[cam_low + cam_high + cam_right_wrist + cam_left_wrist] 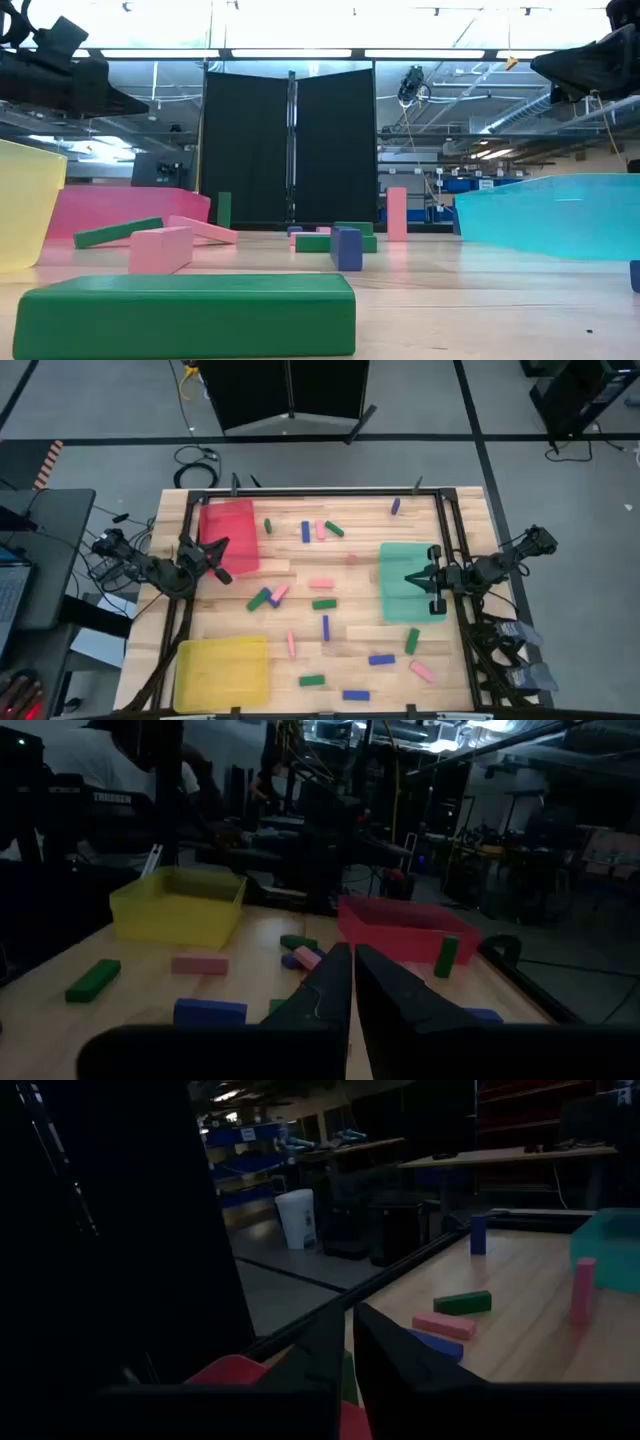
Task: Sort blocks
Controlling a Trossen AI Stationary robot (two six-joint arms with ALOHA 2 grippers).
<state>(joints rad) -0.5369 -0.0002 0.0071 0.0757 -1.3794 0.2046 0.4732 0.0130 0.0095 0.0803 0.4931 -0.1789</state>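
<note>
Pink, green and blue blocks lie scattered over the wooden table (330,650), among them a green one (323,604), a pink one (320,584) and a blue one (381,659); a pink block (396,214) stands on end. My left gripper (224,546) hovers shut over the red tray (232,538) at the table's left. Over the teal tray (408,582) on the right, my right gripper (409,579) hovers shut. Neither holds anything.
A yellow tray (222,672) sits at the near left corner. A black frame (447,540) runs along the table's edges. Cables and a stand lie on the floor beyond the far edge. A person stands past the table in the right wrist view (100,780).
</note>
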